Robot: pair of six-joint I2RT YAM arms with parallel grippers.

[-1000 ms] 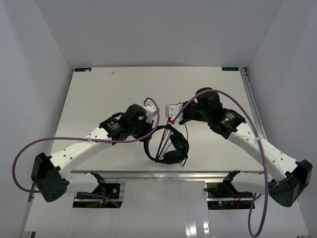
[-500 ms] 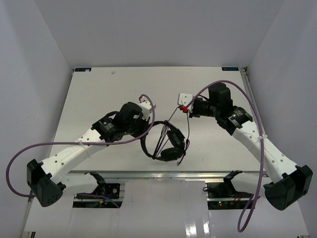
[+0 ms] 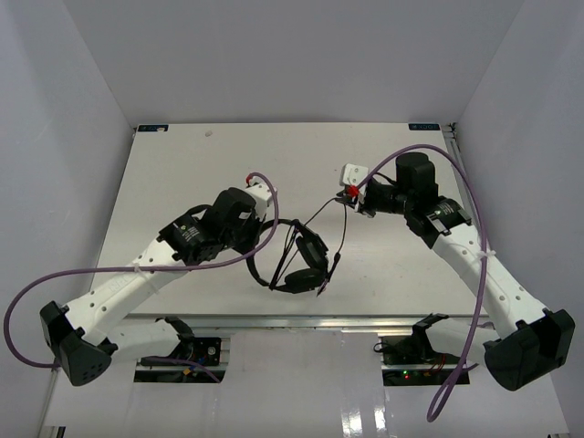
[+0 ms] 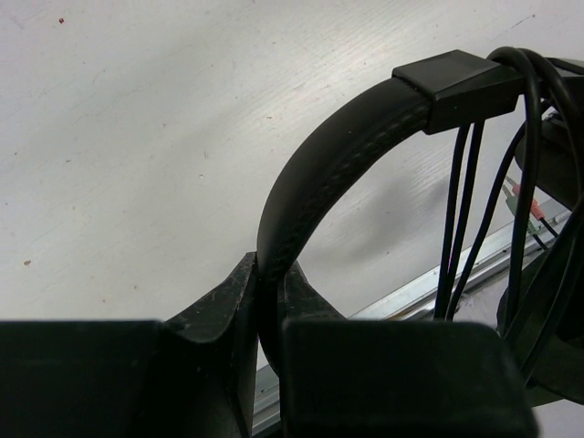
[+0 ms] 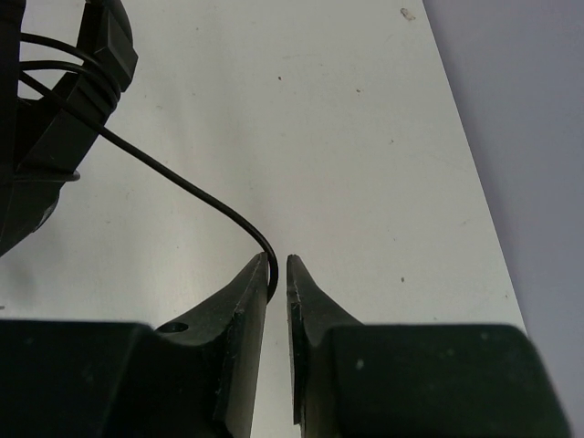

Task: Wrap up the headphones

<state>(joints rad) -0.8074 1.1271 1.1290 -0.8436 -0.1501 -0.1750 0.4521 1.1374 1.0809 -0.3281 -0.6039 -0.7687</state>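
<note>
The black headphones [image 3: 303, 263] hang just above the white table [image 3: 173, 173] near its front edge. My left gripper [image 3: 265, 234] is shut on the thin padded headband [image 4: 328, 169], low on its arch, as the left wrist view [image 4: 271, 278] shows. Several loops of the dark cord [image 4: 464, 210] run across the headband's slider end. My right gripper [image 3: 346, 198] stands back and right of the headphones. Its jaws are nearly together on the cord [image 5: 182, 182], which runs taut from the headphones into the gap [image 5: 278, 274]. A loose strand [image 3: 338, 242] hangs beside the cups.
The table's front metal rail [image 3: 310, 318] lies just under the headphones and shows in the left wrist view [image 4: 429, 287]. Thick purple cables [image 3: 456, 173] loop off both arms. White walls close in the table's left, back and right sides.
My right gripper has moved back and to the right, drawing the cord out taut. My left gripper has shifted left and upwards with the headband, and the headphones have turned.
</note>
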